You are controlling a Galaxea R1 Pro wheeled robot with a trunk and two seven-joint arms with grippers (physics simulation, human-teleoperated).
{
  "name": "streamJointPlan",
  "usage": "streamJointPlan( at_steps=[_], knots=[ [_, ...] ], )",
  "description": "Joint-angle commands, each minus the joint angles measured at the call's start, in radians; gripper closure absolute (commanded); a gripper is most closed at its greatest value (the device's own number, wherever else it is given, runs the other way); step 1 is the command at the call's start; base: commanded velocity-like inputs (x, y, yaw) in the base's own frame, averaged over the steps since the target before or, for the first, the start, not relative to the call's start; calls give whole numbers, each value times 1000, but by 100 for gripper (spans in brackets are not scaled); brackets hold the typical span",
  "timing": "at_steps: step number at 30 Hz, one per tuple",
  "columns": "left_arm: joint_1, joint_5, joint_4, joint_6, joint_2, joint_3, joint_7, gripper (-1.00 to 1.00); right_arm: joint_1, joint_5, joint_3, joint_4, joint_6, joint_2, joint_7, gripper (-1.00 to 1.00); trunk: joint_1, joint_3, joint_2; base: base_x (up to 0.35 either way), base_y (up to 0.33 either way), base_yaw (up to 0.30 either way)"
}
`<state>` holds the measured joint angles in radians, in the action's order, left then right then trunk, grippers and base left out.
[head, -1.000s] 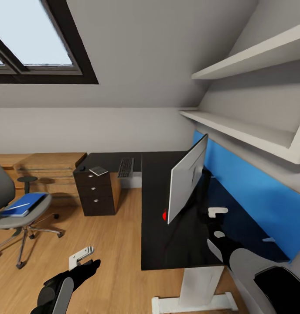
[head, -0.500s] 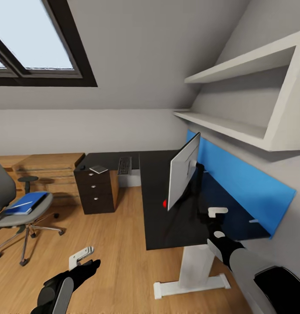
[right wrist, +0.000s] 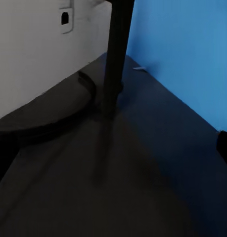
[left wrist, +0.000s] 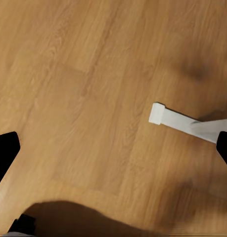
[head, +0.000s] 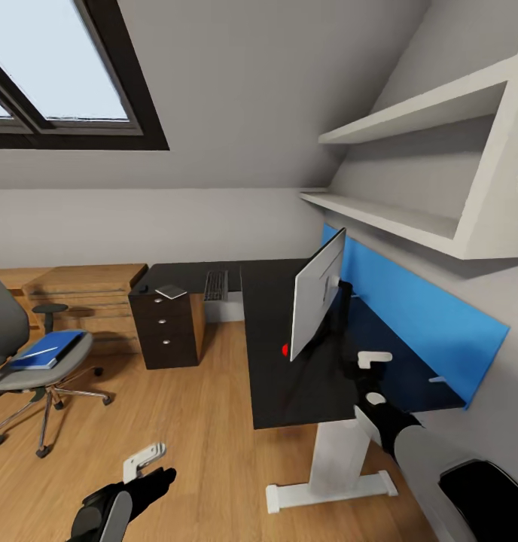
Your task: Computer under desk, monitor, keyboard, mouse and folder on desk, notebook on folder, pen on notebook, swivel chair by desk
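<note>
Monitor (head: 317, 295) upright on bench (head: 285, 376), turned edge-on. View barely shifted since half second ago; my left pincer (head: 144, 458) sinks slightly, empty, wide open over floor. Right pincer (head: 373, 360) empty, open behind monitor. Folder (head: 47, 351) at 9 o'clock on swivel chair (head: 33, 373); keyboard (head: 215, 285) at 11 o'clock on bench.

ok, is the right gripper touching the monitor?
Apart. In the head view the right gripper hangs over the desk behind the monitor, with bare desktop between them.

Monitor (head: 317, 295) on desk (head: 289, 384); keyboard (head: 214, 285) behind; folder (head: 47, 351) on swivel chair (head: 22, 361), left.
</note>
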<state>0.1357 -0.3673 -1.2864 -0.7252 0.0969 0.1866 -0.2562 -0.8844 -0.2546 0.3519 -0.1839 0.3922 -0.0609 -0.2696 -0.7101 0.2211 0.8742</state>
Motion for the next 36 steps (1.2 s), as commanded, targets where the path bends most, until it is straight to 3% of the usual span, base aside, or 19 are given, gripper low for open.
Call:
streamJointPlan(
  at_steps=[1,6,7,11,15,20,23,27,31,34,36],
  knots=[
    [1,-10,11,3,0,2,-8,-100,0,-11,8,-15,-3,0,-8,-100,0,1,1,0,0,0],
    [1,-8,131,109,-23,0,-7,-100,6,-19,7,-181,-144,6,-63,-100,0,1,1,0,0,0],
    [1,-8,187,159,-32,-1,-6,-100,29,-20,7,-313,-251,9,-101,-100,0,1,1,0,0,0],
    [1,12,275,235,-39,-3,-5,-100,159,-21,9,-646,-472,26,-225,-100,0,1,1,0,0,0],
    [1,36,302,298,-41,-4,-4,-100,221,-21,15,-814,-597,68,-317,-100,0,1,1,0,0,0],
    [1,45,327,342,-44,-3,-3,-100,239,-16,16,-859,-637,128,-345,-100,0,1,1,0,0,0],
    [1,47,345,354,-50,-3,-3,-100,242,-16,17,-858,-640,148,-347,-100,0,1,1,8,0,0],
    [1,47,357,399,-57,-3,-2,-100,244,-19,16,-830,-625,161,-333,-100,0,1,1,145,20,0],
    [1,47,392,451,-59,-3,-3,-100,245,-14,21,-742,-544,166,-304,-100,0,1,1,285,67,0],
    [1,47,408,462,-59,-4,-3,-100,246,-4,53,-724,-513,167,-301,-100,0,1,1,168,62,0],
    [1,47,410,462,-57,-4,-3,-100,246,17,99,-722,-510,165,-312,-100,0,1,1,53,20,0]
  ],
)
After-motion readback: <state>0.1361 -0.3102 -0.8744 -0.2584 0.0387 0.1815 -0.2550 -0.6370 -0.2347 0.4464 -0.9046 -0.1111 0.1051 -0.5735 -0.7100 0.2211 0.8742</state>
